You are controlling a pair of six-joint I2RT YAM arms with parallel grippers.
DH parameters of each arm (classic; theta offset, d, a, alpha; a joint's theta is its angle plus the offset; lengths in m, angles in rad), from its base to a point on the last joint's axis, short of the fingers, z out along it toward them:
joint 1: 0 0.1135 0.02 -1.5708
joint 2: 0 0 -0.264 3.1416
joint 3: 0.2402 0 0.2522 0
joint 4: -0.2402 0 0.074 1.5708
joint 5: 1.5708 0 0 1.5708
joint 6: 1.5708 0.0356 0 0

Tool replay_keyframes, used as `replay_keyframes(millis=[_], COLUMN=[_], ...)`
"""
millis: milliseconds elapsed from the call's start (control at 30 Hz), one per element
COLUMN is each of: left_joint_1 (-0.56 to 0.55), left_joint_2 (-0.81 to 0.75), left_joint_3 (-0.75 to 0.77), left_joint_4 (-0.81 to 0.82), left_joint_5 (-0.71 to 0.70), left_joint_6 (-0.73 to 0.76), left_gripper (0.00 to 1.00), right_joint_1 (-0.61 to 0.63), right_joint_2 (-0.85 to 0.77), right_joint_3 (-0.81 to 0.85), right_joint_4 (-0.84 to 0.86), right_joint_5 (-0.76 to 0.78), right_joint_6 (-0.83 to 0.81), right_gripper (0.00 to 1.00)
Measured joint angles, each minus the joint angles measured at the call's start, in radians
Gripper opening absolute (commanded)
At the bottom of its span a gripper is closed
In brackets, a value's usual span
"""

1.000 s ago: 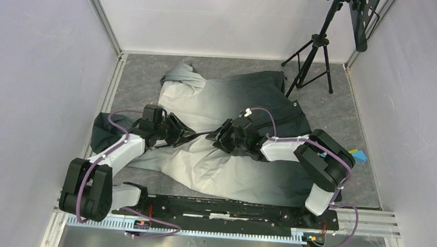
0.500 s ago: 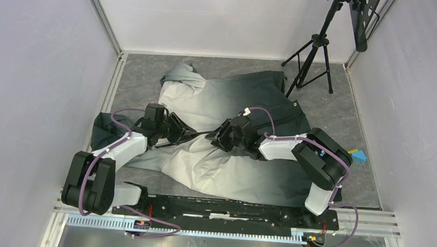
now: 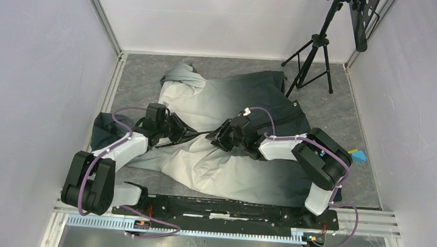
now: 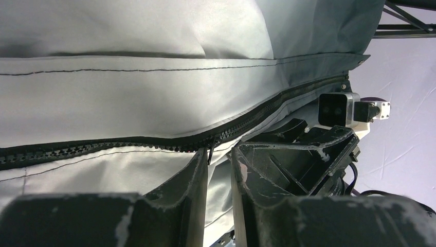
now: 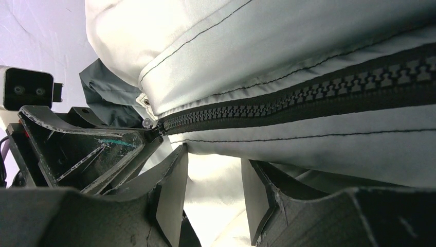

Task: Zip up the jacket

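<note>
The jacket [image 3: 229, 101], light grey shading to charcoal, lies spread on the grey table. Its dark zipper [image 4: 128, 144] runs between my two grippers and also shows in the right wrist view [image 5: 308, 95]. My left gripper [image 3: 182, 131] points right along the zipper. Its jaws stand a narrow gap apart, with the thin zipper pull [image 4: 210, 153] at their tips. My right gripper [image 3: 220, 139] faces it from the right, jaws apart under the pale placket [image 5: 308, 149], with light fabric showing in the gap. The two grippers nearly meet.
A black tripod [image 3: 314, 49] stands at the back right, just past the jacket's edge. A small blue and yellow object [image 3: 358, 156] lies by the right wall. Grey walls close in the left, back and right sides. A black rail [image 3: 227, 208] runs along the front.
My left gripper has hardly moved along the zipper. The right gripper has barely moved.
</note>
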Motion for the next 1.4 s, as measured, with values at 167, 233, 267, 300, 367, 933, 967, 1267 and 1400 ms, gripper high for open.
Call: replay_keyframes(millis=[167, 233, 267, 300, 367, 933, 967, 1267, 1400], left_joint_1=[-0.005, -0.006, -0.006, -0.007, -0.01, -0.018, -0.018, -0.023, -0.031], left_joint_2=[0.0, 0.0, 0.001, 0.002, 0.01, 0.032, 0.031, 0.003, 0.0], left_joint_3=[0.0, 0.0, 0.0, 0.0, 0.0, 0.006, 0.006, 0.016, 0.036], left_joint_4=[0.001, 0.002, 0.003, 0.006, 0.011, 0.003, 0.0, -0.053, -0.119], left_joint_5=[0.0, -0.001, -0.002, -0.002, -0.003, -0.01, -0.01, -0.02, -0.098], left_joint_6=[0.0, 0.0, 0.0, 0.0, 0.0, 0.065, 0.071, 0.135, 0.177], left_gripper=[0.26, 0.26, 0.25, 0.25, 0.22, 0.02, 0.02, 0.02, 0.02], right_joint_1=[0.0, 0.0, 0.0, 0.0, 0.0, 0.0, 0.001, 0.02, 0.024], right_joint_2=[0.0, 0.0, 0.0, 0.0, 0.0, 0.012, 0.019, 0.076, 0.082], right_joint_3=[0.0, 0.0, 0.0, 0.0, 0.0, 0.079, 0.093, 0.169, 0.11], right_joint_4=[0.0, 0.0, 0.0, -0.001, -0.002, -0.061, -0.068, -0.112, 0.041], right_joint_5=[0.0, 0.001, 0.002, 0.004, 0.009, 0.042, 0.043, 0.084, 0.091], right_joint_6=[0.0, 0.0, 0.0, 0.0, -0.002, -0.041, -0.041, -0.04, -0.027], right_gripper=[0.48, 0.47, 0.48, 0.48, 0.49, 0.61, 0.59, 0.0, 0.0])
